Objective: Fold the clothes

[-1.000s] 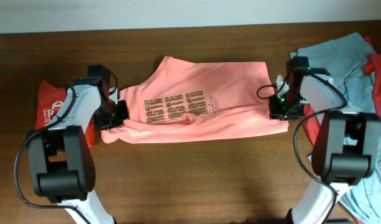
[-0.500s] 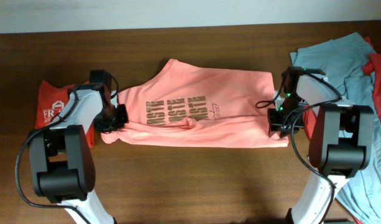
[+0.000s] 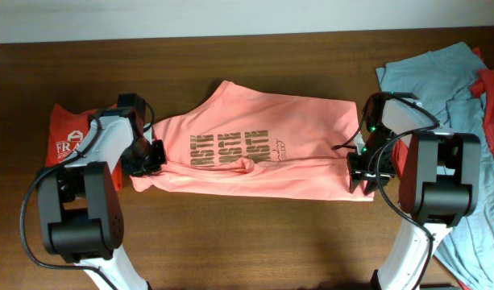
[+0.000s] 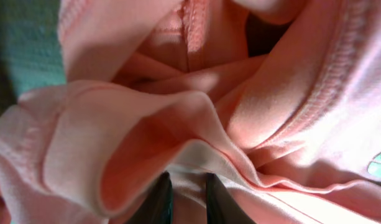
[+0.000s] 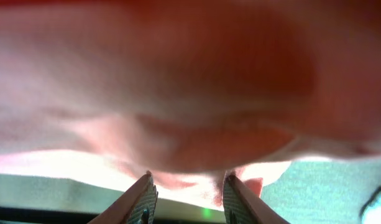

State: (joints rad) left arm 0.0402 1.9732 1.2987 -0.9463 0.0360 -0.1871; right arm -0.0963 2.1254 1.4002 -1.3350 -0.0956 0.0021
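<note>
The salmon-pink T-shirt (image 3: 255, 165) lies stretched left to right across the middle of the table, its brownish print facing up. My left gripper (image 3: 152, 157) is at the shirt's left end. In the left wrist view its dark fingers (image 4: 159, 200) stand close together with a fold of pink cloth (image 4: 178, 106) lying loose between them. My right gripper (image 3: 361, 172) is at the shirt's right end near the front corner. In the right wrist view the pink fabric (image 5: 178, 74) drapes over the right gripper (image 5: 189, 193) and a bunch of it sits between the fingertips.
An orange-red shirt with white lettering (image 3: 69, 138) lies folded at the far left, under my left arm. A light grey-blue shirt (image 3: 440, 76) and a red one (image 3: 493, 105) are heaped at the right, spilling toward the front right corner.
Both grippers have moved toward the table's front with the shirt's ends. The right end has come further forward, and the shirt now lies longer and flatter.
</note>
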